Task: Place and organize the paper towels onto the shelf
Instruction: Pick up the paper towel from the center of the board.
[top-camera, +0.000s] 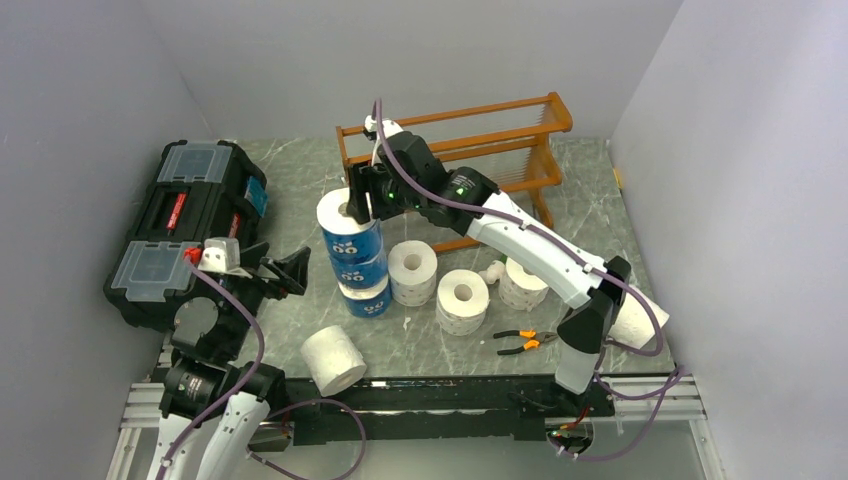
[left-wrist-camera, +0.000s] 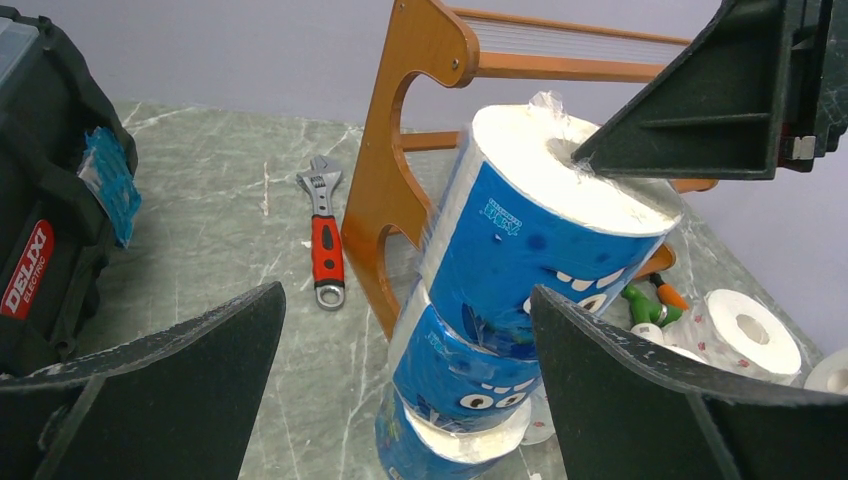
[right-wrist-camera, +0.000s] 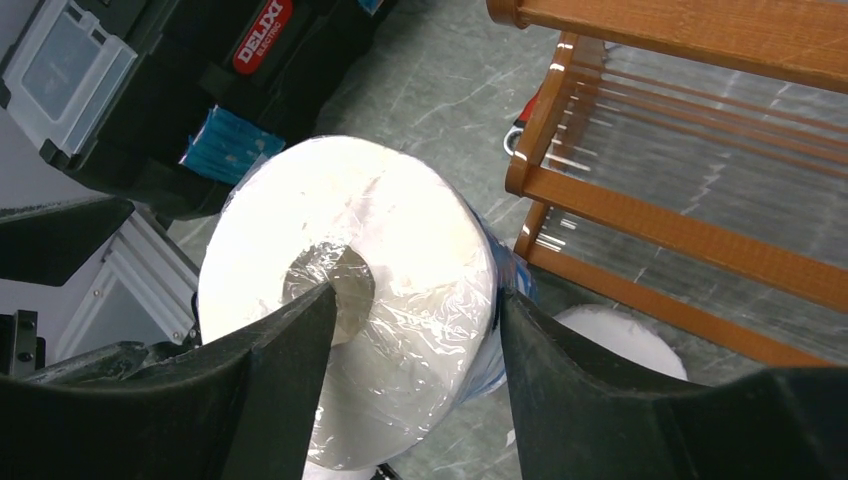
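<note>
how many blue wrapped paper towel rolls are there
3, in one leaning stack by the shelf's left end: top roll, middle roll under it, bottom roll on the table. None look hidden.

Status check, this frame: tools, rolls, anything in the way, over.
Right tool closing on top blue roll, one finger in its core. Left tool open, empty, beside stack. No rolls seen on shelf; path looks clear.
</note>
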